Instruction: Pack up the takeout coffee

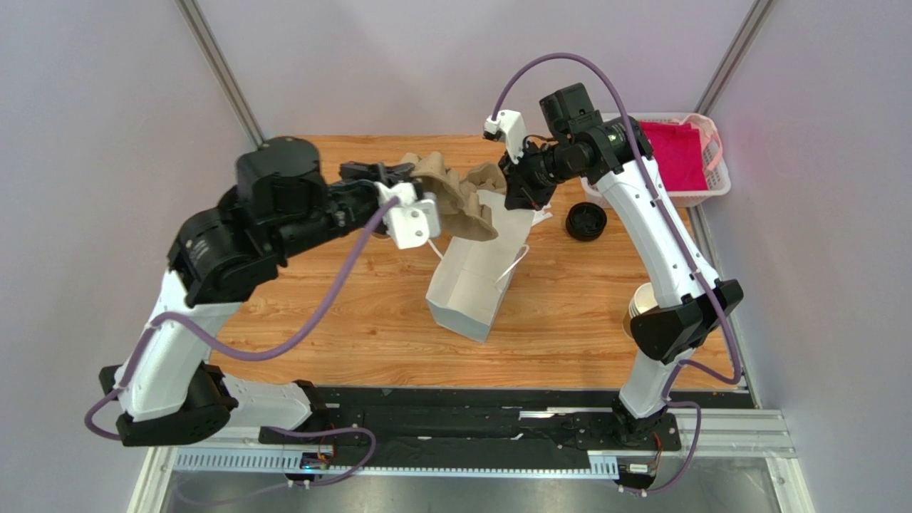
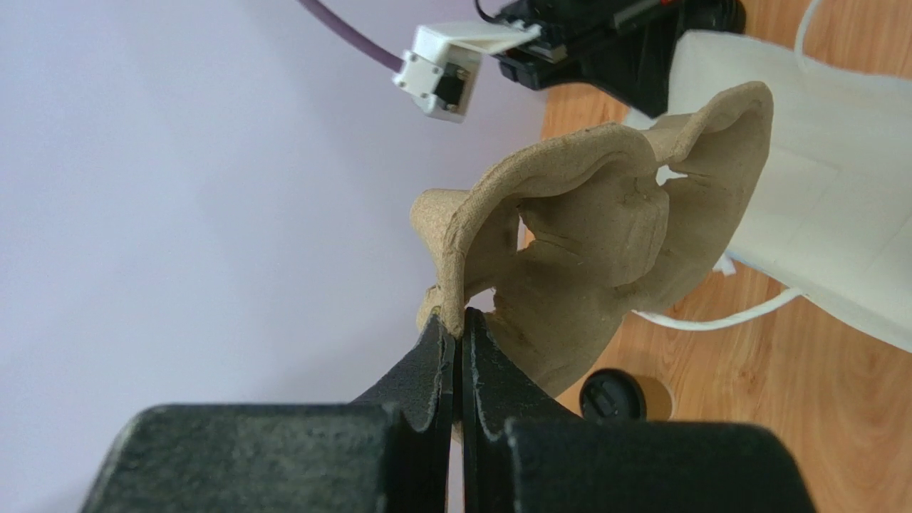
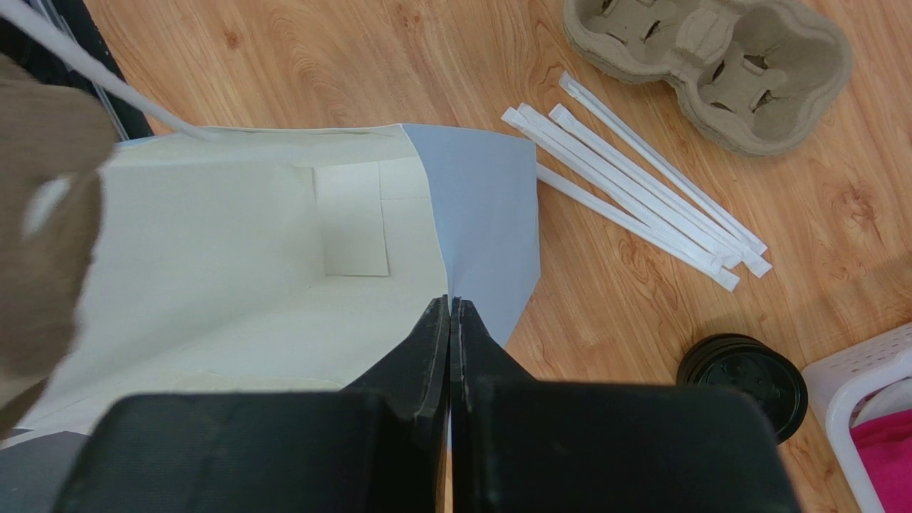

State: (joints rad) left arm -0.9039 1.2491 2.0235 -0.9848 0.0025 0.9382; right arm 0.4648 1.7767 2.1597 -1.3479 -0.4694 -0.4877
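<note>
The takeout coffee (image 1: 586,221) stands on the table left of the bag, black lid up. Its brown cup side shows only in the left wrist view (image 2: 616,398). No gripper touches it. My left gripper (image 1: 441,211) (image 2: 460,331) is shut on the rim of a brown pulp cup carrier (image 1: 466,203) (image 2: 599,257), held in the air over the mouth of the white paper bag (image 1: 471,283) (image 2: 835,160). My right gripper (image 1: 519,196) (image 3: 451,310) is shut on the bag's rim (image 3: 471,214), holding it open.
A second pulp carrier (image 3: 707,64) and several wrapped straws (image 3: 642,182) lie on the table beyond the bag. A white basket with pink cloth (image 1: 685,155) stands at the back right. A stack of lidless brown cups (image 1: 640,305) sits behind my right arm's elbow.
</note>
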